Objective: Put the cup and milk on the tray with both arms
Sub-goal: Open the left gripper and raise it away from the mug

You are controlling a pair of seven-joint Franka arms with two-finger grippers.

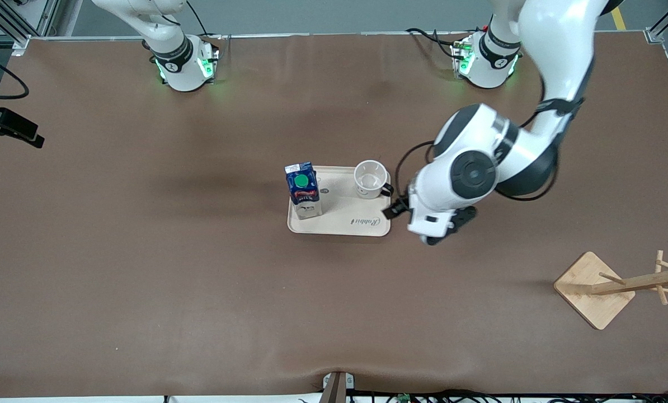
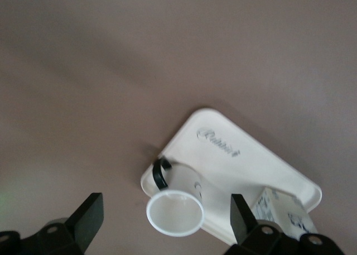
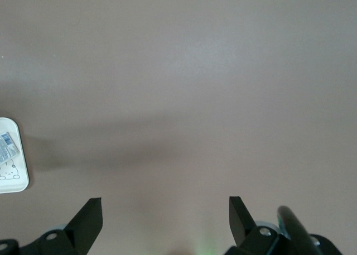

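Nearest the front camera: a square light wooden rack base (image 1: 594,289) with a pegged wooden post (image 1: 641,281) standing upright on it, toward the left arm's end of the brown table (image 1: 144,252); untouched, well apart from all else. Mid-table: a flat cream rectangular tray (image 1: 362,215) with rounded corners, bearing the cursive word "Rabbit" along its edge nearer the front camera and a small bear drawing seen at its corner in the right wrist view. On the tray, toward the right arm's end: a small gable-top milk carton (image 1: 303,189), dark blue upper part with a round green cap, white printed lower part, standing upright. On the tray, toward the left arm's end and at its edge farther from the front camera: a white mug (image 1: 370,178), upright, mouth open upward, its black loop handle pointing toward the left arm's end, a trace of black face print on its side. Carton and mug stand apart, with bare tray between them. Left gripper (image 1: 443,232): black, two-fingered, up in the air over bare table just beside the tray's end nearest the left arm; fingers (image 2: 89,216) spread wide, holding nothing, with the mug in sight between them in the left wrist view. Right gripper (image 3: 164,221): at the edge of the front view, where its black fingers show; it waits over bare table, fingers spread wide and empty.
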